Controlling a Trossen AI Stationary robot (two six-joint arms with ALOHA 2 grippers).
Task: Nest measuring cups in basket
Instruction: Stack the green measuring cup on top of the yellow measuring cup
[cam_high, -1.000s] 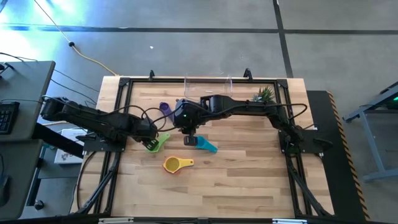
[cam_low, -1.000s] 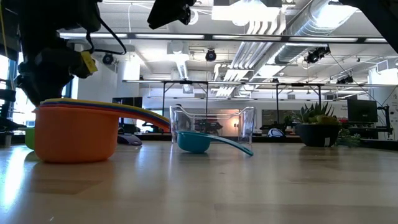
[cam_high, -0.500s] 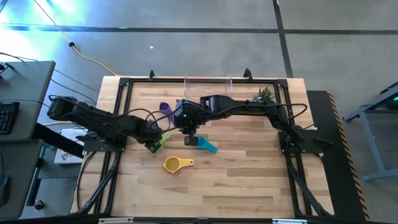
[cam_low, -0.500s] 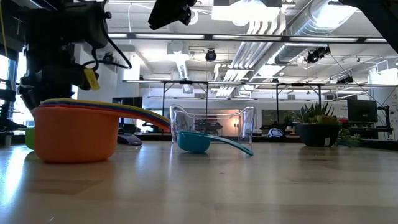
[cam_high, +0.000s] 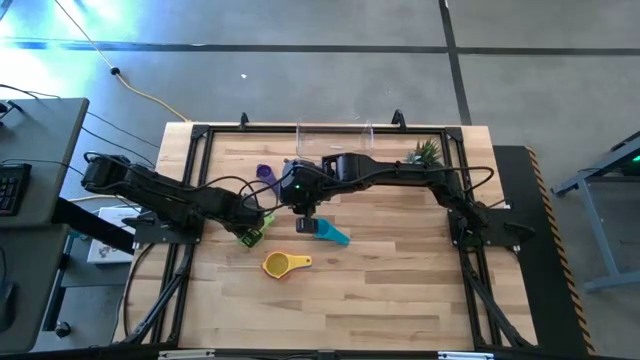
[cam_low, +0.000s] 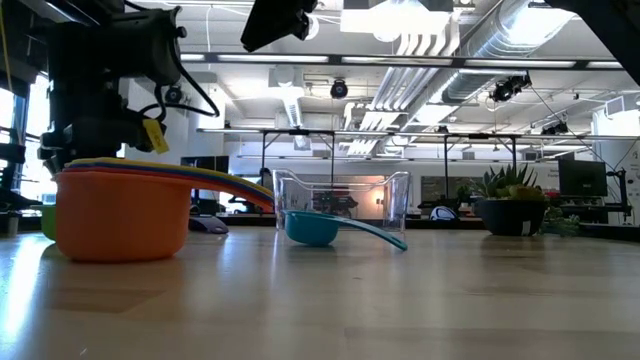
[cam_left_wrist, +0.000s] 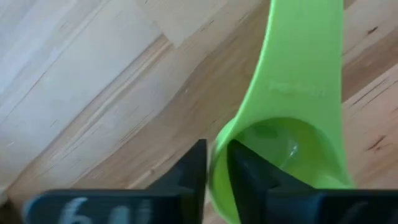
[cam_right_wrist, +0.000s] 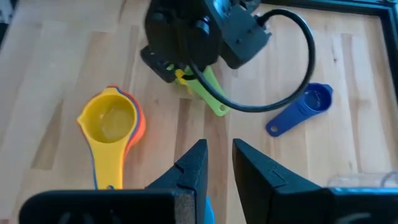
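The left gripper (cam_left_wrist: 216, 171) is down at the table on the left side, its 2 fingers closed narrow on the rim of the green cup (cam_left_wrist: 292, 118): 1 finger sits outside the bowl wall, the other just inside it. In the high view the green cup (cam_high: 250, 235) lies under that gripper (cam_high: 252, 226), its handle pointing away from the arm toward the table's middle.

The right gripper (cam_right_wrist: 217, 163) hangs above the table's centre with its fingers narrow and nothing between them. In the high view it (cam_high: 305, 226) is over the bowl end of the teal cup (cam_high: 331, 235), which lies on the wood with its handle pointing right.

The yellow cup (cam_high: 281, 264) sits nested on an orange one (cam_right_wrist: 139, 122) nearer the front edge; in the low view the orange cup (cam_low: 122, 215) is the big shape at front left, with coloured rims stacked in it. The blue cup (cam_right_wrist: 301, 107) lies alone on the wood near the basket, handle toward the green cup. A purple cup (cam_high: 264, 173) shows beside the arms at the back.

The basket (cam_low: 340, 200) stands at the back edge, see-through; I cannot tell what is in it. A plant (cam_high: 425, 152) is at the back right
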